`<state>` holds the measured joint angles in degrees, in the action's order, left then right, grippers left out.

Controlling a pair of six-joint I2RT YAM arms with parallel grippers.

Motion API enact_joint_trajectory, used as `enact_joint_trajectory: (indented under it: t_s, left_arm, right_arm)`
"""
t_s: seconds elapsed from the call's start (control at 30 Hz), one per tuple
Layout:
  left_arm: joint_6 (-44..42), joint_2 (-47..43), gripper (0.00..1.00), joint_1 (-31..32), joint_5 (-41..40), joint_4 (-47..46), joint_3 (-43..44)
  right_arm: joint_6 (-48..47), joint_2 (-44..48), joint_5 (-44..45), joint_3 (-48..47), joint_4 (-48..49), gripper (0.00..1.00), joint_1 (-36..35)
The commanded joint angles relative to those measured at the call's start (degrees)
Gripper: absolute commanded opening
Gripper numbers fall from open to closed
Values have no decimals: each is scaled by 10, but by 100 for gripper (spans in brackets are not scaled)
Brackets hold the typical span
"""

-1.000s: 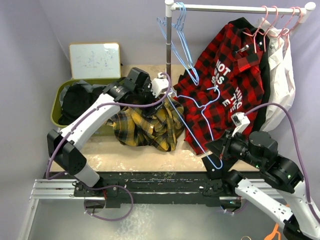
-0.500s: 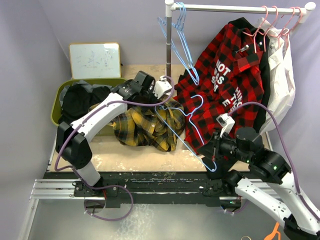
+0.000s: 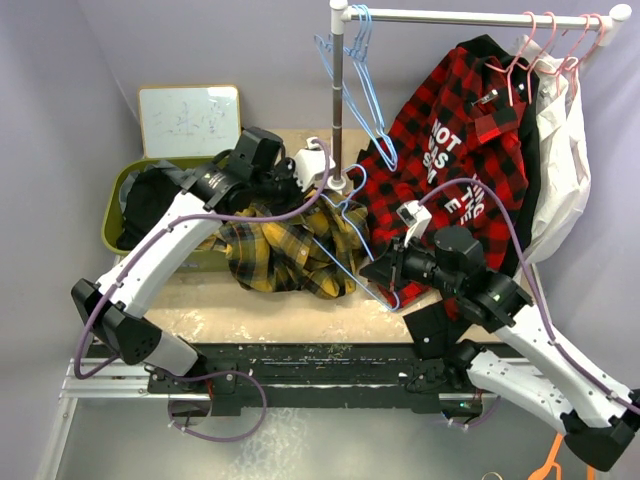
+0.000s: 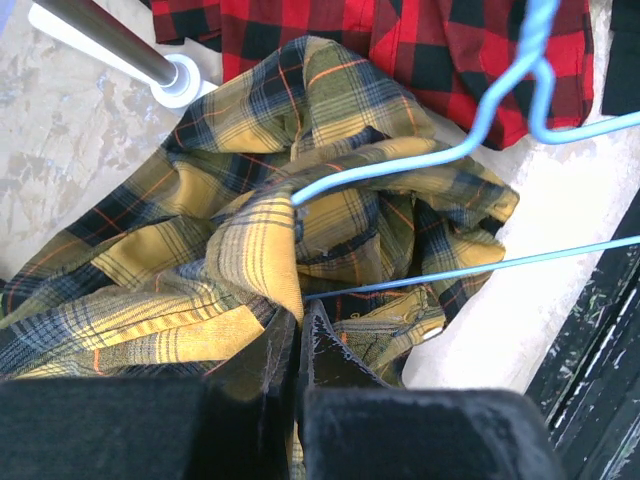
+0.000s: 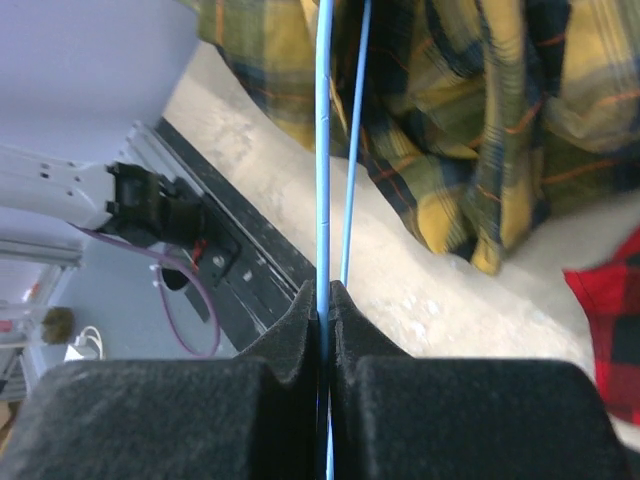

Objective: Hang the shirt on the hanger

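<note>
The yellow-and-navy plaid shirt (image 3: 285, 255) lies crumpled on the table, left of centre. My left gripper (image 3: 298, 197) is over its top edge. In the left wrist view the left gripper (image 4: 298, 322) is shut on a raised yellow fold of the shirt (image 4: 250, 250). The light-blue wire hanger (image 3: 350, 250) slants across the shirt's right side, hook toward the rack pole. My right gripper (image 3: 383, 272) holds its lower end. From the right wrist, the right gripper (image 5: 322, 297) is shut on the hanger wire (image 5: 323, 150), and the shirt (image 5: 480, 120) lies beyond.
A garment rack's pole (image 3: 338, 100) stands behind the shirt, its base (image 4: 182, 78) on the table. On the rail (image 3: 480, 17) hang spare blue hangers (image 3: 355, 70), a red-and-black shirt (image 3: 450, 170), pink hangers (image 3: 530, 50) and a white garment (image 3: 560, 150). A green bin (image 3: 112, 215) and whiteboard (image 3: 190, 120) sit far left.
My left gripper has shut on a fold of the shirt. The right arm has carried the hanger left and further onto the table, over the shirt's right side.
</note>
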<state>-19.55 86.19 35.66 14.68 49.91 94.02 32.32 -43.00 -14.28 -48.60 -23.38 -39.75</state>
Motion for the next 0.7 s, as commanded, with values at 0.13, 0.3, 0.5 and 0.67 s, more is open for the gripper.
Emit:
enact_joint_trajectory:
  t_s: [0.13, 0.3, 0.5, 0.67]
  left_arm:
    - [-28, -27, 1, 1, 4, 12, 21]
    - [-32, -33, 0, 1, -60, -3, 20]
    - [-67, -44, 2, -30, -231, -83, 19]
    - [-71, -46, 3, -45, -227, -86, 29]
  right_arm:
    - [51, -4, -15, 67, 302, 0, -5]
    - [68, -26, -17, 94, 413, 0, -12]
    - [58, 20, -7, 99, 334, 0, -18]
    - [65, 46, -24, 91, 299, 0, -19]
